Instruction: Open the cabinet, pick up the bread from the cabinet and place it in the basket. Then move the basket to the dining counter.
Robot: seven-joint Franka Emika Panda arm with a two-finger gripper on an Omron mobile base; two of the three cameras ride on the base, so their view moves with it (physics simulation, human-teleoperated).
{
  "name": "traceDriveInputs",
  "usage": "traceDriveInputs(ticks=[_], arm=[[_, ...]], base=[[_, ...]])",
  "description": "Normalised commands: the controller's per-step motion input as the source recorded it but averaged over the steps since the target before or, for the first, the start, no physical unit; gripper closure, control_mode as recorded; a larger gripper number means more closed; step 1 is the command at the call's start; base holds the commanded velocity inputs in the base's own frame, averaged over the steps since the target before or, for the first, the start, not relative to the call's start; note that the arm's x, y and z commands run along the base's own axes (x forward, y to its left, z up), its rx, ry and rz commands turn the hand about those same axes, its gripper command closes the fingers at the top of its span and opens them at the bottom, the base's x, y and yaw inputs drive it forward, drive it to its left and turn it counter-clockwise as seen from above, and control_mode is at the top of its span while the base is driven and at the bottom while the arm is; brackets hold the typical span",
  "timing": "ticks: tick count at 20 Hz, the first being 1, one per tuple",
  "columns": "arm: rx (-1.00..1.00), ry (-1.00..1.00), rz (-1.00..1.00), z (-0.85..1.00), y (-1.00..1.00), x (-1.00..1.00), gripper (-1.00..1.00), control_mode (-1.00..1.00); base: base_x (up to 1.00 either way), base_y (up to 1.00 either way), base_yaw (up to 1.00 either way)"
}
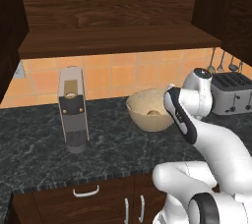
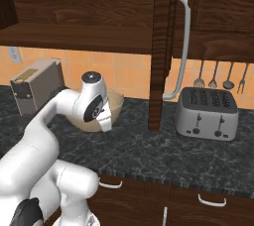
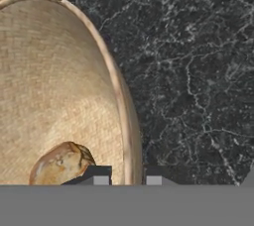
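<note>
Basket (image 3: 59, 81) on black counter (image 3: 198, 71), bread (image 3: 59, 165) inside; gripper (image 3: 127, 176) clamped astride basket rim, one finger each side.

A domestic kitchen. A black speckled granite surface (image 2: 163, 153) runs along a wall of orange-tan tiles (image 1: 123, 75). Dark brown wood wall cabinet (image 1: 113, 21) hangs above it, one door (image 2: 161, 46) swung open and carrying a long silver bar handle (image 2: 184, 41). Lower cabinets (image 1: 98, 203) of the same wood, with short curved handles, sit beneath the surface. A silver four-slot toaster (image 2: 207, 113) stands at the wall, cooking utensils (image 2: 221, 79) hang from the tiles above it, and a coffee machine (image 1: 73, 110) stands further along. A wall socket (image 2: 14, 54) is set into the tiles.
</note>
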Motion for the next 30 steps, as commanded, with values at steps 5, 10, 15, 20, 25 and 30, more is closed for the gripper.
traceDriveInputs(ticks=[5,10,15,20,25,30], arm=[[0.17,-0.20,-0.10,0.39,0.00,-0.27,1.00,-1.00],[0.05,-0.18,0.00,0.16,0.00,-0.07,1.00,-1.00],[-0.03,0.17,-0.04,0.30,-0.10,-0.10,1.00,-1.00],[0.00,0.21,-0.04,0.18,-0.47,-0.20,1.00,-1.00],[0.00,0.00,0.00,0.00,-0.08,-0.19,1.00,-1.00],[0.00,0.00,0.00,0.00,0.00,-0.11,1.00,1.00]], base=[[0.00,0.00,0.00],[0.00,0.00,0.00],[0.00,0.00,0.00],[0.00,0.00,0.00],[0.00,0.00,0.00],[-0.01,0.00,0.00]])
